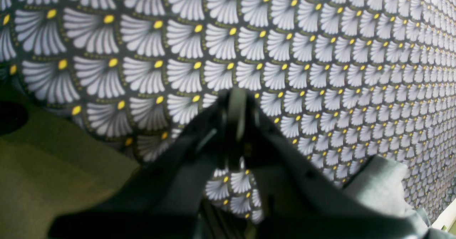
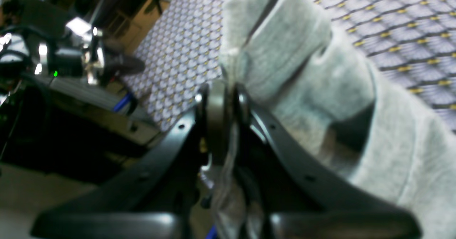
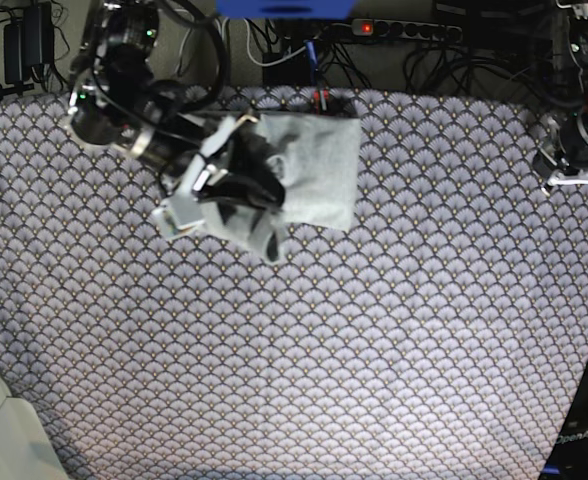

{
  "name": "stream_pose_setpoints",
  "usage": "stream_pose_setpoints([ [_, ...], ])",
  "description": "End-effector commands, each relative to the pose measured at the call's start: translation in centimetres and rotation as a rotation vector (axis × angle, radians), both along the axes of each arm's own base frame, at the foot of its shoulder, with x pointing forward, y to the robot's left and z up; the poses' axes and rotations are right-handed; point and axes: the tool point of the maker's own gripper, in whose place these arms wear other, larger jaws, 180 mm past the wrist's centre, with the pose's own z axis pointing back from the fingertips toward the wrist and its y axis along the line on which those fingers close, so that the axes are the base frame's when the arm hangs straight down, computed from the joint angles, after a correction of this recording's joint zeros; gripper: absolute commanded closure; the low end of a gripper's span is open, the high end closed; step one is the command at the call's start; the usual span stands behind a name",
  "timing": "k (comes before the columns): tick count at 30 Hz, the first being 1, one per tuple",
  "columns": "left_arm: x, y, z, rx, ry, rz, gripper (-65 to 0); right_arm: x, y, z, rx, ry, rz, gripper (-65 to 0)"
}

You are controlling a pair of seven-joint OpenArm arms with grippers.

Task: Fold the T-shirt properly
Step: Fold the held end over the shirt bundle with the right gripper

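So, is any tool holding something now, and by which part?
The right tool is shut on the T-shirt, pinching a bunched edge of the grey cloth; which part of the shirt cannot be told. The left tool is shut and holds nothing.

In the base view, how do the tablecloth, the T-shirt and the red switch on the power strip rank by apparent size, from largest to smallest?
1. Tablecloth: fills most of the picture.
2. T-shirt: a folded grey bundle near the far edge, partly hidden by the right gripper.
3. Red switch: a tiny dot.
No close calls.
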Motion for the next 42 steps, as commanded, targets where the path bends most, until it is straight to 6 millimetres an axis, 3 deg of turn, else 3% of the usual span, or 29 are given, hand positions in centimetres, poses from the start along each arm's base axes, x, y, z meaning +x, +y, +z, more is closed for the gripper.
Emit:
stream_pose_setpoints([
  [1,0.7,0.6,1.2,0.021,-0.030,-0.008,-0.3,0.4,0.5,1.0,0.033,-0.035,0.000,0.0],
  [14,0.7,0.6,1.2,0.021,-0.029,-0.007,-0.3,1.3,6.1,-3.3,0.103,0.092,0.147,0.0],
  [19,0.6,0.7,1.1,0.020,-0.026,-0.003,-0.3,1.1,7.7,-3.6,0.106,0.103,0.201,-1.0],
  [25,0.7,0.6,1.2,0.021,-0.030,-0.005,-0.3,1.2,8.8,-3.9,0.108,0.115,0.238,-22.1],
  [27,0.7,0.6,1.3,0.022,-0.032,-0.006,-0.3,1.5,8.7,-4.5,0.106,0.135,0.237,-29.8],
  [30,0.7,0.6,1.2,0.020,-0.031,-0.007,-0.3,2.2,7.8,-5.4,0.109,0.163,0.203,-36.2],
  [34,0.7,0.6,1.2,0.020,-0.031,-0.007,-0.3,3.0,6.9,-5.1,0.102,0.149,0.179,-37.2],
  [38,0.7,0.5,1.2,0.020,-0.031,-0.009,-0.3,3.4,5.7,-2.3,0.065,0.036,0.174,-37.2],
  [42,0.8,0.2,1.1,0.012,-0.032,-0.011,-0.3,2.3,5.2,0.8,0.019,-0.065,0.190,-37.2],
])
